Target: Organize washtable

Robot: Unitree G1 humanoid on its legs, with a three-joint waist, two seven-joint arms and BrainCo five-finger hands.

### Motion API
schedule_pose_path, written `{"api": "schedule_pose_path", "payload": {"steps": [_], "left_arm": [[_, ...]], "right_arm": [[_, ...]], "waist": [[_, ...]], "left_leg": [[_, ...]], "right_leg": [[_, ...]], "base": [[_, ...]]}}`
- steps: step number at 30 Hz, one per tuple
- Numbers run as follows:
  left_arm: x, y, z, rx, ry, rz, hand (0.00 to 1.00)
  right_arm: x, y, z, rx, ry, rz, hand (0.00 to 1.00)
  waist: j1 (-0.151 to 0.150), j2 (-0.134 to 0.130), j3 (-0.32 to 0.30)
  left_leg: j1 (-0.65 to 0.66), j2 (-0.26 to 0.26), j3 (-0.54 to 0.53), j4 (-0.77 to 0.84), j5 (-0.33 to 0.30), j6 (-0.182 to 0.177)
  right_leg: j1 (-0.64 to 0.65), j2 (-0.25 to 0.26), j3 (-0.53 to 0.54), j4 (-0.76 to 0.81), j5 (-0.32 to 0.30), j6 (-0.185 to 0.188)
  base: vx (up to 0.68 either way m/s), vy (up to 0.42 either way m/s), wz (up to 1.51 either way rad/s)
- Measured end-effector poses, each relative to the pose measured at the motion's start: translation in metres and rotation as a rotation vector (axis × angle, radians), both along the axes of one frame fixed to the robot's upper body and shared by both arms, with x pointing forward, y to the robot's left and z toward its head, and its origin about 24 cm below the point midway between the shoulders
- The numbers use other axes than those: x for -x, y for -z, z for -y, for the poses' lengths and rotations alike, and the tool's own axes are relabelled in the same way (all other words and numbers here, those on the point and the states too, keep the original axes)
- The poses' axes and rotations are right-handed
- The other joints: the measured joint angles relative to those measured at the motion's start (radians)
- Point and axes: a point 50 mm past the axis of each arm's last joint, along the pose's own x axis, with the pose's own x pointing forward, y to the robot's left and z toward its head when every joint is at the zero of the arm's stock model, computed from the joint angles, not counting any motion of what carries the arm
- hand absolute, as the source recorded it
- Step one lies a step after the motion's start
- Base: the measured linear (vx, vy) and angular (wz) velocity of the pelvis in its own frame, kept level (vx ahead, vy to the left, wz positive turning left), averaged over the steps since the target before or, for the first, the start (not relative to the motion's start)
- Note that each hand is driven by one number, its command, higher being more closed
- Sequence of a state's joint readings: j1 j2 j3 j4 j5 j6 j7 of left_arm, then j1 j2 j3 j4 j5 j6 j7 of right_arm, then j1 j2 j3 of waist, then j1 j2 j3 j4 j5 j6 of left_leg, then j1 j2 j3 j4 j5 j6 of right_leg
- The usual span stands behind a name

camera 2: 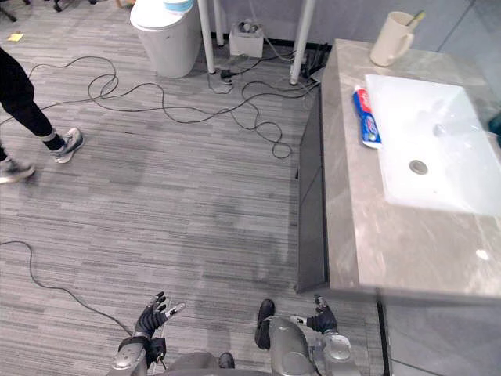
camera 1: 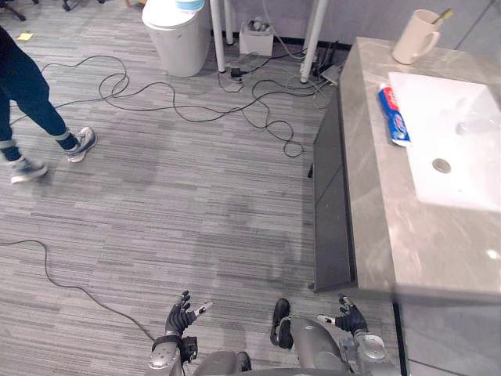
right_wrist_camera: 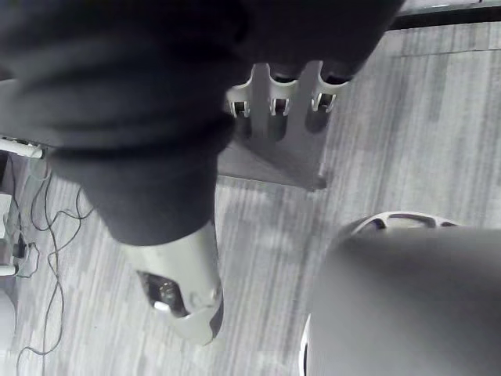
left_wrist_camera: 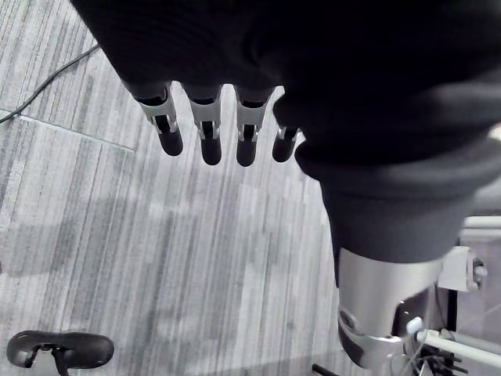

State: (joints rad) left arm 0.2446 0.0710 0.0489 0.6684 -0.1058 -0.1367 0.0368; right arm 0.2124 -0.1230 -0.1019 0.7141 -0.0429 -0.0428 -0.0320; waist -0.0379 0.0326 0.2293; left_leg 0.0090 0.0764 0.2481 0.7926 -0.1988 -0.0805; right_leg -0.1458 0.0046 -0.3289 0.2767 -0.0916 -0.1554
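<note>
Person: at the far left on the grey carpet, legs in dark trousers and grey shoes, well apart from the washtable.
Cables: loose loops on the floor between the person and the washtable, near a white bin at the far side.
Left hand: low at the near left, above the carpet; fingers straight and spread wide, thumb out to the side, holding and touching nothing.
Right hand: low at the near right, close to the near corner of the cabinet; fingers loosely extended, empty.
Washtable: grey stone top over a dark cabinet front, along the right side, apart from both hands.
Toothpaste tube: red, white and blue, lying flat on the counter just beside the basin's left edge.
Mug: cream, upright at the counter's far corner, with a thin stick-like item in it.
Basin: white, rectangular, set into the top, with a round drain.
</note>
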Motion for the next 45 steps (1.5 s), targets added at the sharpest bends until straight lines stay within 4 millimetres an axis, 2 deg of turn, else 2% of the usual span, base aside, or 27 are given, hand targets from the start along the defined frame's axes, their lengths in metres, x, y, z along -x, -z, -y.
{"api": "schedule_pose_path", "payload": {"steps": [2, 4, 8, 10, 11, 12, 13, 15, 18, 20, 21, 23, 25, 26, 28, 29, 30, 31, 33, 35, 36, 37, 38, 40, 41, 43, 45], "left_arm": [[-0.006, -0.002, -0.001, 0.003, 0.007, 0.016, 0.0], [-0.016, -0.006, -0.002, 0.005, -0.003, 0.053, 0.0], [-0.019, -0.007, 0.003, 0.019, -0.002, 0.062, 0.0], [-0.019, -0.007, 0.003, 0.02, -0.002, 0.062, 0.0], [-0.019, -0.007, 0.004, 0.021, -0.002, 0.062, 0.0], [-0.014, -0.005, 0.004, 0.022, -0.006, 0.05, 0.0], [-0.01, -0.004, 0.003, 0.02, -0.009, 0.037, 0.0], [-0.008, -0.004, -0.002, 0.004, -0.004, 0.029, 0.0], [-0.017, -0.008, -0.007, -0.029, 0.028, 0.048, 0.0], [-0.017, -0.008, -0.006, -0.034, 0.035, 0.045, 0.0], [-0.015, -0.007, -0.006, -0.04, 0.047, 0.039, 0.0], [-0.018, -0.011, -0.007, -0.054, 0.074, 0.06, 0.0], [-0.025, -0.018, -0.009, -0.065, 0.074, 0.097, 0.0], [-0.029, -0.019, -0.006, -0.058, 0.076, 0.107, 0.0], [-0.027, -0.017, -0.004, -0.051, 0.074, 0.1, 0.0], [-0.026, -0.015, -0.004, -0.05, 0.074, 0.089, 0.0], [-0.025, -0.013, -0.003, -0.047, 0.079, 0.075, 0.0], [-0.023, -0.009, 0.001, -0.031, 0.075, 0.055, 0.0], [-0.025, -0.008, 0.009, -0.006, 0.073, 0.058, 0.0], [-0.028, -0.008, 0.015, 0.012, 0.063, 0.068, 0.0], [-0.029, -0.009, 0.016, 0.02, 0.055, 0.075, 0.0], [-0.028, -0.011, 0.018, 0.028, 0.045, 0.088, 0.0], [-0.026, -0.011, 0.019, 0.032, 0.041, 0.089, 0.0], [-0.023, -0.011, 0.02, 0.035, 0.039, 0.085, 0.0], [-0.022, -0.011, 0.02, 0.033, 0.037, 0.084, 0.0], [-0.02, -0.01, 0.019, 0.033, 0.035, 0.077, 0.0], [-0.019, -0.008, 0.02, 0.037, 0.036, 0.065, 0.0]], "right_arm": [[0.011, 0.004, -0.001, -0.002, 0.028, -0.028, 0.0], [0.016, 0.007, -0.004, -0.014, 0.052, -0.047, 0.0], [0.025, 0.008, 0.002, -0.004, 0.083, -0.066, 0.0], [0.031, 0.007, 0.009, 0.028, 0.085, -0.082, 0.0], [0.033, 0.007, 0.011, 0.035, 0.085, -0.087, 0.0], [0.038, 0.007, 0.017, 0.051, 0.083, -0.1, 0.0], [0.041, 0.007, 0.018, 0.056, 0.079, -0.107, 0.0], [0.047, 0.009, 0.007, 0.035, 0.064, -0.12, 0.0], [0.05, 0.009, 0.006, 0.048, 0.074, -0.131, 0.0], [0.036, 0.002, 0.0, 0.044, 0.013, -0.062, 0.0], [0.025, -0.001, -0.008, 0.025, -0.012, -0.019, 0.0], [0.015, -0.004, -0.022, -0.006, -0.054, 0.026, 0.0], [0.009, -0.006, -0.024, -0.003, -0.064, 0.05, 0.0], [0.004, -0.008, -0.026, -0.006, -0.065, 0.068, 0.0], [0.002, -0.008, -0.026, -0.008, -0.066, 0.071, 0.0], [0.0, -0.007, -0.027, -0.009, -0.067, 0.069, 0.0], [0.001, -0.004, -0.029, -0.018, -0.065, 0.057, 0.0], [-0.001, -0.004, -0.028, -0.023, -0.054, 0.059, 0.0], [-0.006, -0.006, -0.025, -0.043, -0.068, 0.07, 0.0], [-0.011, -0.009, -0.033, -0.064, -0.116, 0.091, 0.0], [-0.012, -0.008, -0.042, -0.082, -0.1, 0.096, 0.0], [-0.012, -0.009, -0.047, -0.094, -0.127, 0.092, 0.0], [-0.012, -0.009, -0.051, -0.101, -0.159, 0.09, 0.0], [-0.01, -0.008, -0.055, -0.114, -0.163, 0.088, 0.0], [-0.01, -0.008, -0.054, -0.112, -0.152, 0.089, 0.0], [-0.01, -0.008, -0.05, -0.091, -0.1, 0.094, 0.0], [-0.011, -0.004, -0.043, -0.075, -0.038, 0.077, 0.0]], "waist": [[-0.007, 0.008, -0.006], [-0.001, -0.022, 0.009], [0.001, -0.033, 0.014], [0.004, -0.029, 0.011], [0.006, -0.023, 0.008], [0.014, 0.003, -0.007], [0.021, 0.0, -0.015], [0.02, -0.041, -0.041], [0.012, -0.101, -0.075], [0.008, -0.089, -0.068], [0.003, -0.081, -0.064], [-0.003, -0.073, -0.064], [-0.001, -0.083, -0.07], [-0.007, -0.082, -0.07], [-0.007, -0.081, -0.069], [-0.011, -0.083, -0.07], [-0.014, -0.096, -0.076], [-0.014, -0.098, -0.079], [-0.015, -0.067, -0.067], [-0.004, -0.055, -0.057], [-0.004, -0.049, -0.054], [0.002, -0.047, -0.047], [0.008, -0.047, -0.047], [0.028, -0.054, -0.05], [0.028, -0.055, -0.051], [0.028, -0.059, -0.048], [0.031, -0.065, -0.044]], "left_leg": [[-0.068, 0.063, 0.035, 0.102, -0.047, 0.062], [-0.124, 0.078, 0.025, 0.058, -0.083, 0.057], [-0.216, 0.059, -0.054, -0.229, -0.075, 0.034], [-0.233, 0.031, -0.149, -0.478, -0.014, -0.017], [-0.233, 0.031, -0.175, -0.516, 0.004, -0.015], [-0.229, 0.041, -0.194, -0.527, 0.06, 0.001], [-0.218, 0.043, -0.183, -0.517, 0.113, 0.016], [-0.208, 0.013, -0.134, -0.496, 0.115, 0.049], [-0.193, -0.055, -0.071, -0.515, 0.076, 0.096], [-0.136, -0.061, -0.027, -0.518, 0.052, 0.108], [-0.085, -0.06, -0.003, -0.518, 0.044, 0.126], [-0.022, -0.067, 0.017, -0.534, 0.022, 0.143], [0.013, -0.069, 0.018, -0.553, 0.007, 0.143], [0.046, -0.059, 0.021, -0.587, 0.001, 0.141], [0.068, -0.055, 0.028, -0.61, 0.003, 0.133], [0.074, -0.056, 0.032, -0.622, 0.003, 0.124], [0.077, -0.07, 0.027, -0.616, -0.01, 0.104], [0.092, -0.068, 0.018, -0.611, -0.02, 0.09], [0.093, -0.038, 0.019, -0.574, -0.034, 0.062], [0.048, 0.0, 0.027, -0.42, -0.056, 0.026], [-0.01, 0.048, 0.027, -0.232, -0.058, 0.02], [-0.072, 0.109, 0.029, -0.028, -0.038, -0.013], [-0.101, 0.139, 0.031, 0.051, -0.043, -0.01], [-0.151, 0.216, 0.053, 0.101, -0.066, 0.023], [-0.163, 0.224, 0.054, 0.074, -0.066, 0.024], [-0.191, 0.216, 0.03, -0.061, -0.067, 0.024], [-0.205, 0.144, -0.108, -0.301, -0.045, -0.011]], "right_leg": [[0.054, 0.016, 0.039, -0.036, -0.019, -0.007], [0.114, 0.007, 0.098, -0.08, -0.017, 0.005], [0.168, -0.016, 0.193, -0.117, -0.026, 0.045], [0.179, -0.022, 0.255, -0.129, -0.039, 0.087], [0.181, -0.018, 0.276, -0.127, -0.049, 0.103], [0.186, -0.007, 0.311, -0.117, -0.068, 0.129], [0.188, -0.008, 0.35, -0.107, -0.079, 0.15], [0.189, -0.044, 0.407, -0.1, -0.107, 0.195], [0.131, -0.121, 0.45, -0.012, -0.142, 0.242], [0.084, -0.126, 0.476, 0.146, -0.137, 0.251], [0.052, -0.127, 0.474, 0.27, -0.118, 0.285], [-0.001, -0.134, 0.456, 0.432, -0.118, 0.304], [-0.056, -0.121, 0.401, 0.509, -0.162, 0.284], [-0.094, -0.094, 0.337, 0.472, -0.19, 0.255], [-0.106, -0.07, 0.3, 0.389, -0.189, 0.248], [-0.101, -0.055, 0.279, 0.302, -0.179, 0.234], [-0.082, -0.04, 0.277, 0.138, -0.085, 0.162], [-0.076, -0.038, 0.27, 0.13, -0.06, 0.125], [-0.039, -0.015, 0.261, 0.095, -0.06, 0.123], [-0.001, -0.001, 0.261, 0.064, -0.071, 0.112], [0.048, 0.016, 0.258, 0.036, -0.076, 0.104], [0.101, 0.036, 0.266, 0.018, -0.091, 0.085], [0.117, 0.045, 0.275, 0.017, -0.104, 0.073], [0.162, 0.041, 0.323, 0.014, -0.13, 0.078], [0.162, 0.036, 0.336, 0.014, -0.135, 0.086], [0.163, 0.01, 0.391, 0.017, -0.138, 0.106], [0.161, -0.037, 0.47, 0.021, -0.142, 0.162]], "base": [[0.39, -0.005, -0.59], [0.31, -0.004, -0.68], [0.24, 0.133, -0.73], [0.19, 0.235, -0.8], [0.2, 0.285, -0.99], [0.25, 0.339, -1.05], [0.28, 0.356, -1.16], [0.25, 0.363, -0.81], [0.22, 0.319, -0.44], [0.21, 0.247, -0.61], [0.14, 0.144, -0.45], [0.2, 0.149, -0.3], [0.19, 0.06, -0.1], [0.17, 0.005, -0.04], [0.17, -0.018, -0.1], [0.19, -0.05, -0.04], [0.29, -0.078, 0.08], [0.3, -0.07, 0.12], [0.31, -0.081, -0.02], [0.23, -0.099, -0.04], [0.21, -0.098, -0.04], [0.21, -0.07, -0.15], [0.19, 0.0, -0.35], [0.22, 0.096, -0.5], [0.23, 0.182, -0.64], [0.21, 0.244, -0.67], [0.22, 0.382, -0.94]]}}
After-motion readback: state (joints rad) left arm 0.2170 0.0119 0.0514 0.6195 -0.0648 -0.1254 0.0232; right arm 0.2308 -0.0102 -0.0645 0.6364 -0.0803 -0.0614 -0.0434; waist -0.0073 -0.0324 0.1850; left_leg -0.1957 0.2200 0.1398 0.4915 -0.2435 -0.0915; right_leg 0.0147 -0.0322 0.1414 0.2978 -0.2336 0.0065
